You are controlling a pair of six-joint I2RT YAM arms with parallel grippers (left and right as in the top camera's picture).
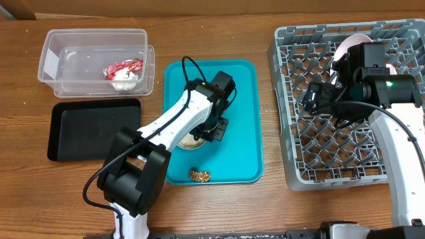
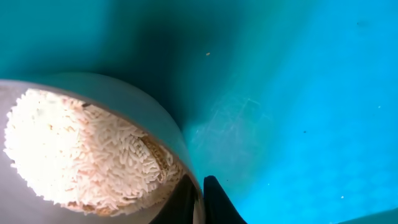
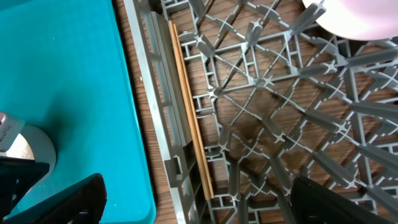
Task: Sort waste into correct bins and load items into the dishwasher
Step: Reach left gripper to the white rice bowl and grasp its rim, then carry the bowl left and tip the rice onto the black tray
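A pale bowl (image 2: 143,109) holding white rice grains (image 2: 81,149) sits on the teal serving tray (image 1: 242,119). My left gripper (image 2: 200,198) is shut on the bowl's rim, one finger inside and one outside; in the overhead view it (image 1: 211,129) hides most of the bowl (image 1: 190,141). A brown food lump (image 1: 199,175) lies near the tray's front edge. My right gripper (image 3: 198,183) is open and empty above the grey dish rack (image 1: 292,119). Wooden chopsticks (image 3: 189,106) lie along the rack's left side. A pale plate (image 1: 350,48) stands at the rack's back.
The clear tub (image 1: 60,63) at the back left holds a red-and-white wrapper (image 1: 124,67) and a white tissue wad (image 1: 125,82). The shallow black tray (image 1: 93,129) lies in front of it. The right arm (image 1: 392,93) reaches over the rack.
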